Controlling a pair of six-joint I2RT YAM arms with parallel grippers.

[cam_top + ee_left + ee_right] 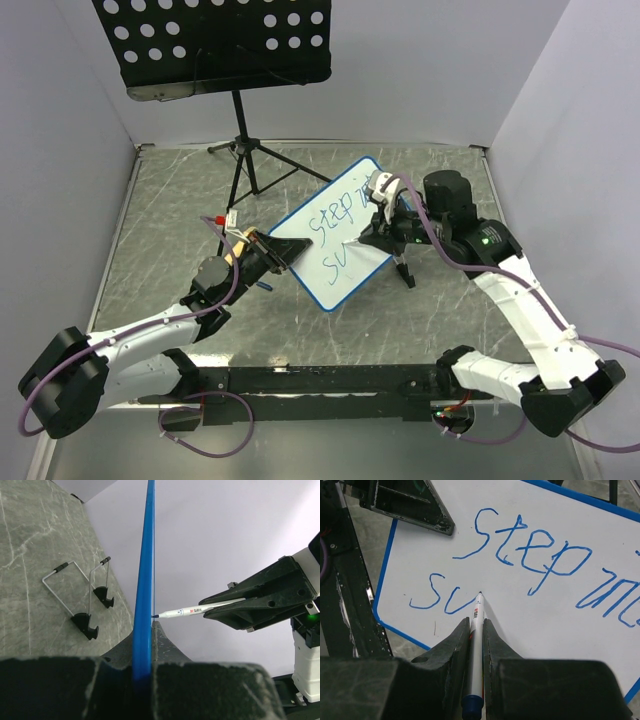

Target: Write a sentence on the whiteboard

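The whiteboard (348,272), white with a thin blue frame, is held tilted above the table. My left gripper (283,252) is shut on its left edge; the left wrist view shows the blue frame (145,580) edge-on between the jaws of the left gripper (144,645). My right gripper (378,232) is shut on a white marker (478,625) with a blue end. The marker's tip touches the board just after "su" on the second line. The sentence (530,550) reads "step in…" above "su". The marker also shows in the left wrist view (192,611).
A black perforated music stand (220,45) on a tripod (245,150) stands at the back. Two wire easel feet (75,595) rest on the grey marble table. A red-tipped object (222,218) sits by the left wrist. White walls enclose the table.
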